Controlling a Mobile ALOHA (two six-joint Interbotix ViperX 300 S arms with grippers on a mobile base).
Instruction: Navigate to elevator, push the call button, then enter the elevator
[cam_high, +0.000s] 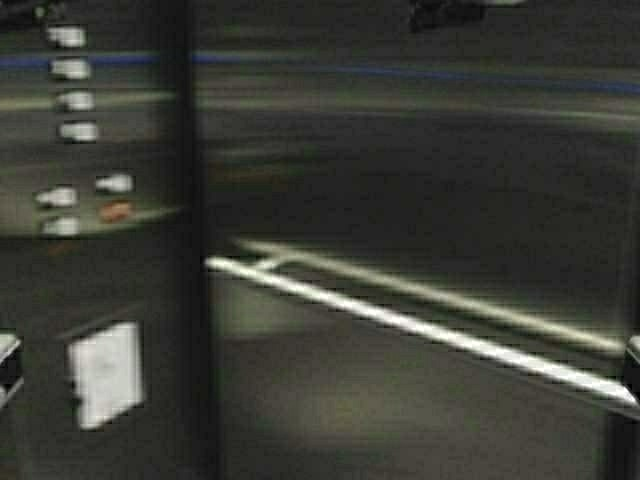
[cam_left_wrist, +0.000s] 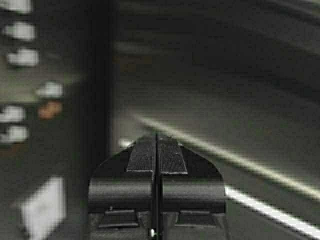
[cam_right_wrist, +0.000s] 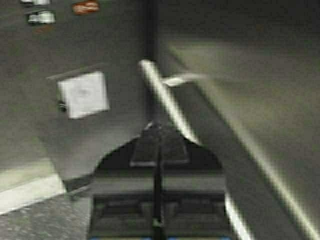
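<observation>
In the high view the robot faces the inside of the elevator (cam_high: 420, 180): a steel-panelled cabin wall fills the frame; a tubular handrail (cam_high: 420, 325) runs across it from near the corner on the left down toward the right; to the left of a dark vertical corner stands the button panel (cam_high: 85, 120), with a column of pale floor buttons, one reddish one, and a white plate (cam_high: 105, 373) lower down; the call button itself is not in view, and judging by the cabin all around, that step lies behind and the entering is nearly or wholly done. Neither gripper can be made out in this view.

In the left wrist view the left gripper (cam_left_wrist: 156, 150) points at the cabin wall; its ribbed fingertips (cam_left_wrist: 142, 156) are pressed together with only a thin seam between them; it holds nothing and touches nothing; the handrail passes beyond it, and the button panel sits off to its far left.

In the right wrist view the right gripper (cam_right_wrist: 159, 142) is likewise closed tight, empty, and aimed at the corner; the end of the handrail looks close beyond its tip, though whether it touches I cannot tell; the white plate hangs on the panel wall farther off.

The risk, as I judge it, is in driving on: the wall and rail are near, so any further advance could ram a fingertip into the handrail or brush a floor button on the left.
</observation>
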